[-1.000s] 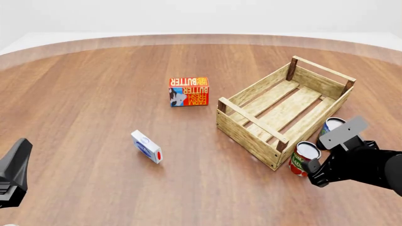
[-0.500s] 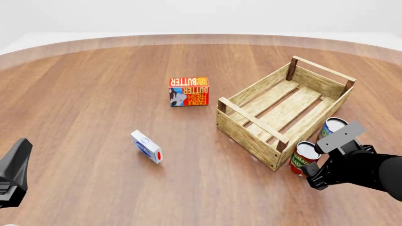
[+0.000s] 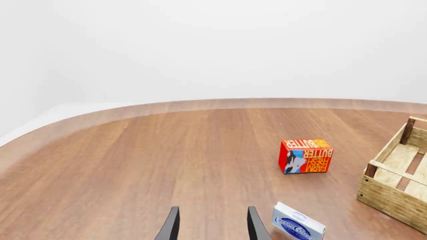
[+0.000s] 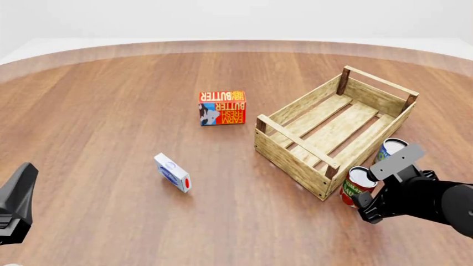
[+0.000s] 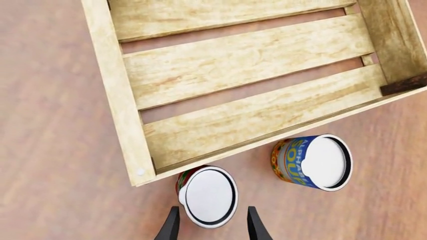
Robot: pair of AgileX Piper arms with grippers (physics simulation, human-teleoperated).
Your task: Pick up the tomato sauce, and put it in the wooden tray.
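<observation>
Tomato sauce (image 5: 207, 195) stands upright against wooden tray (image 5: 127, 125) corner; my right gripper (image 5: 210, 226) open, straddling it from above. Risk: finger clips tray wall or soup can (image 5: 312, 161) nearby.

I see the tomato sauce (image 4: 358, 187), red-labelled with a silver-white top, standing upright against the near corner of the empty slatted wooden tray (image 4: 334, 130).
</observation>
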